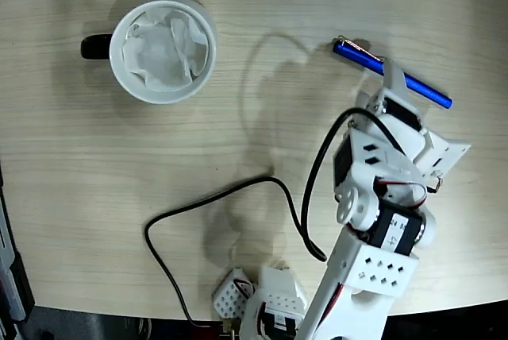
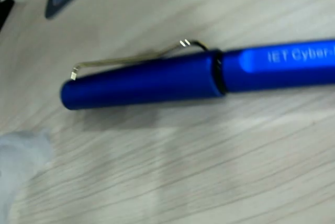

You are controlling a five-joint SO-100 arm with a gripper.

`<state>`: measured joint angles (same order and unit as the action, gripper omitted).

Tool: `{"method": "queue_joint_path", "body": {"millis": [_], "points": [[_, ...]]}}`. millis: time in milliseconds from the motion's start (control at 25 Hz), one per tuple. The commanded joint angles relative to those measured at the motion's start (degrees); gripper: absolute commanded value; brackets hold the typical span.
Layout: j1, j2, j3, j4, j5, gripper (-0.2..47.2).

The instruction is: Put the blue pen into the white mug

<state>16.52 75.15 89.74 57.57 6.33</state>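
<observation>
The blue pen (image 1: 392,75) lies flat on the table (image 1: 238,149), well right of the white mug (image 1: 163,50). My gripper (image 1: 390,79) hangs over its middle; the fingers are spread wide. I should straddle the barrel squarely before closing.

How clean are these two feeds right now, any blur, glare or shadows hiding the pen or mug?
Fixed view: evenly lit and sharp; soft arm shadows fall on the table, and the gripper covers the blue pen mid-length; the white mug is clear. Wrist view: very close and slightly soft; the pen shows mild sheen, its white lettering blurred.
</observation>
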Motion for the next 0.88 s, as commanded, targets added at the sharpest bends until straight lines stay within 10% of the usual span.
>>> {"method": "queue_joint_path", "body": {"millis": [0, 840], "points": [[0.97, -0.97, -3.87, 0.18, 1.23, 21.4], [0.79, -14.85, -12.13, -1.05, 4.39, 21.3]]}}
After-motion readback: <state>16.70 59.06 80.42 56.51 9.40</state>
